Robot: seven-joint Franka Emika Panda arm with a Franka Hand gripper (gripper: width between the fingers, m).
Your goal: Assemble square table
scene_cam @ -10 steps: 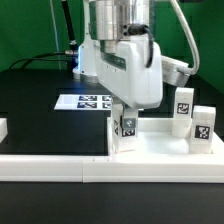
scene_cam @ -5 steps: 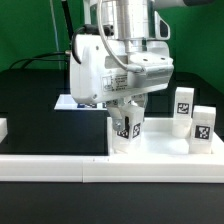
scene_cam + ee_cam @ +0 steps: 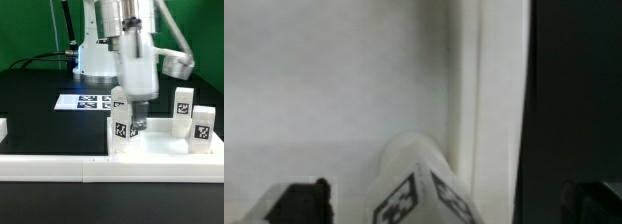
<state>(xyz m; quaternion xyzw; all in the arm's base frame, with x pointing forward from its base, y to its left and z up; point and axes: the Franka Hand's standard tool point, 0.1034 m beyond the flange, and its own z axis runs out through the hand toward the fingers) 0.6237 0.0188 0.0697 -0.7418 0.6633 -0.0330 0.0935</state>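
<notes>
My pincer (image 3: 133,118) hangs over the near corner of the tabletop (image 3: 160,146); the motion blur hides how my jaws stand in the exterior view, yet in the wrist view my two dark fingertips (image 3: 297,200) sit wide apart with a leg (image 3: 416,185) between them, neither visibly touching it; so I am apart, clamped on nothing. That leg (image 3: 122,128) stands upright at the tabletop's corner, at about nine o'clock from the tray's middle in the exterior view; two more legs (image 3: 184,110) stand at three o'clock; the marker board (image 3: 88,101) lies on the black table (image 3: 40,110) at about eleven o'clock.
</notes>
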